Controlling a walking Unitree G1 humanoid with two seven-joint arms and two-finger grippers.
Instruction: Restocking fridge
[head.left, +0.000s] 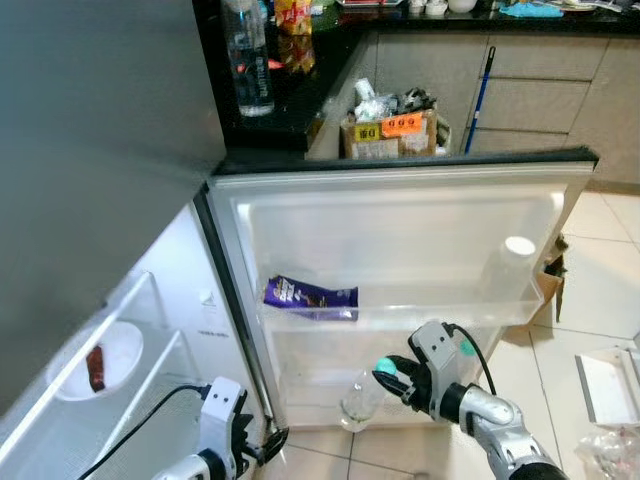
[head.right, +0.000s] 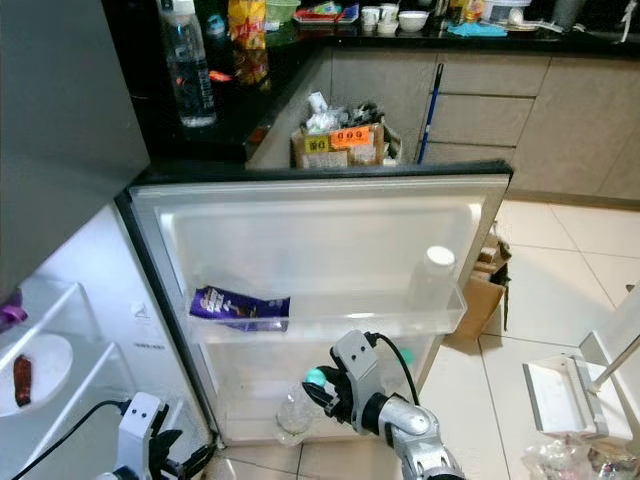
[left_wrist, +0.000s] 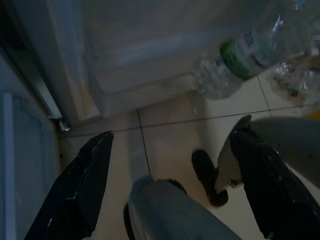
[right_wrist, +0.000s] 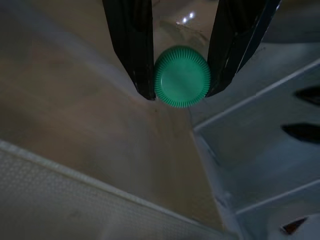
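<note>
Step in hand: bringing a bottle over to the left gripper, in front of the fridge door. Right gripper (head.left: 392, 375) is clamped on the ribbed green cap (right_wrist: 181, 76) of a clear, crinkled plastic water bottle (head.left: 360, 398), at 6 o'clock below the translucent middle door shelf (head.left: 400, 310). Next: bring the bottle's base to the open left gripper. Left gripper (left_wrist: 170, 165) waits, fingers wide.

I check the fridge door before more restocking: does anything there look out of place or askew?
The purple packet lies flat and slanted in the upper door shelf, not upright. Lower, the right gripper holds a clear bottle by its green cap, tilted.
</note>
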